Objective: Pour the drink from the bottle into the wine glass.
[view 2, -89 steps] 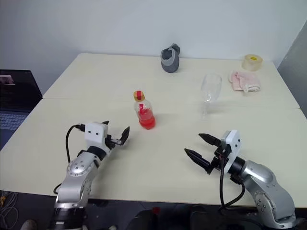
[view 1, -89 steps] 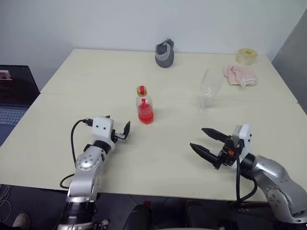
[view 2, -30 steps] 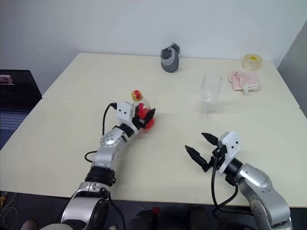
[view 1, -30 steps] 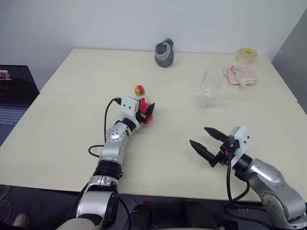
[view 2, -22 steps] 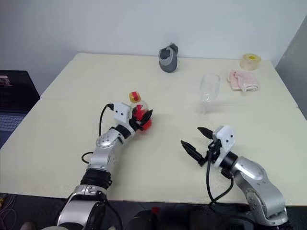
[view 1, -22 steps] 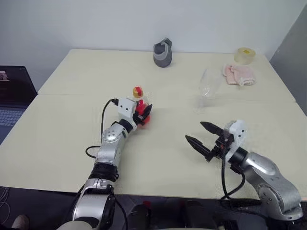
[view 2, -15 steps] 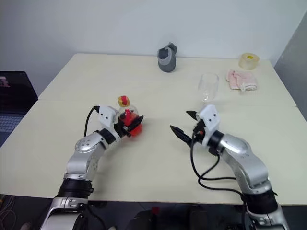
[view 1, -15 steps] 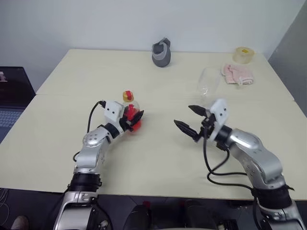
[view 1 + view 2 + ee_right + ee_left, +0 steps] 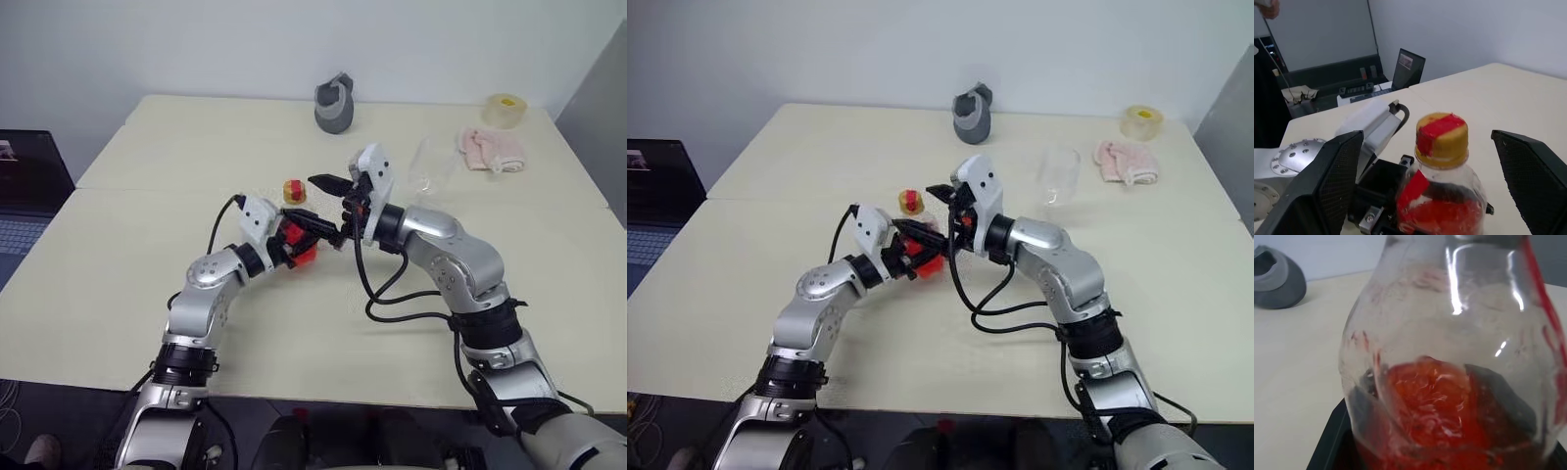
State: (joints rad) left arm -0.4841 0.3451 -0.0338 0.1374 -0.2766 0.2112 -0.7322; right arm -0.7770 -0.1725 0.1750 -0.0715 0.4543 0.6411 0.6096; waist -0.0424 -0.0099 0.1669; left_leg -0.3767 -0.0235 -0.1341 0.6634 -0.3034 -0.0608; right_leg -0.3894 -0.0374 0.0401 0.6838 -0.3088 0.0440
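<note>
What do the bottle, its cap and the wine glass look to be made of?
Bottle: clear, glossy, probably thin plastic; highlights and the red drink show through it. Cap: matte yellow plastic, seemingly with red tape across it. Wine glass: colourless and transparent, likely glass, though clear plastic is possible.

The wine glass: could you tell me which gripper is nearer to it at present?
Right. The right gripper hangs open around the bottle cap, beside the wine glass; the left gripper, clamping the bottle, sits farther away.
</note>
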